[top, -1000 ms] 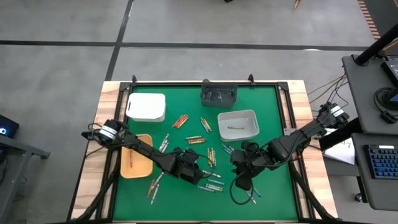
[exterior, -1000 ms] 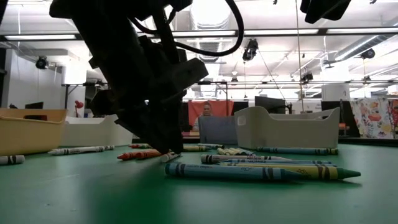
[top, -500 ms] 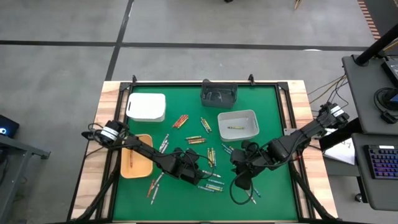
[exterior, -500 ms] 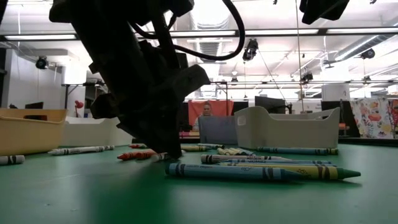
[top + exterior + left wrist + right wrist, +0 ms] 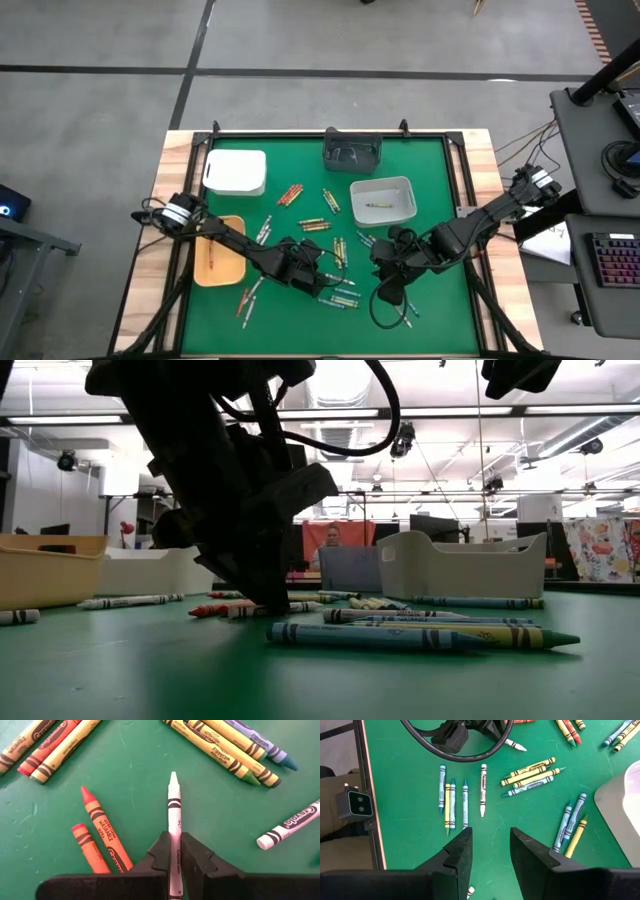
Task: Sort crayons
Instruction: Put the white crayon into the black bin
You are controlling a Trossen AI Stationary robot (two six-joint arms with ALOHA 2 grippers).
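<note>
White crayon (image 5: 174, 827) clamped, green mat (image 5: 130, 770) around

The crayons (image 5: 174, 825) look waxy under printed paper wrappers, lying on a matt green tabletop (image 5: 130, 765) edged in pale wood (image 5: 170, 170), with smooth plastic bins (image 5: 460, 565) and matt black plastic claw fingers (image 5: 455, 857).

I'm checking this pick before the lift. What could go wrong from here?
The left gripper is shut on the white crayon near its middle, so it might tip or slip on lifting. Two red crayons lie right beside the fingers; the lift might nudge them.
</note>
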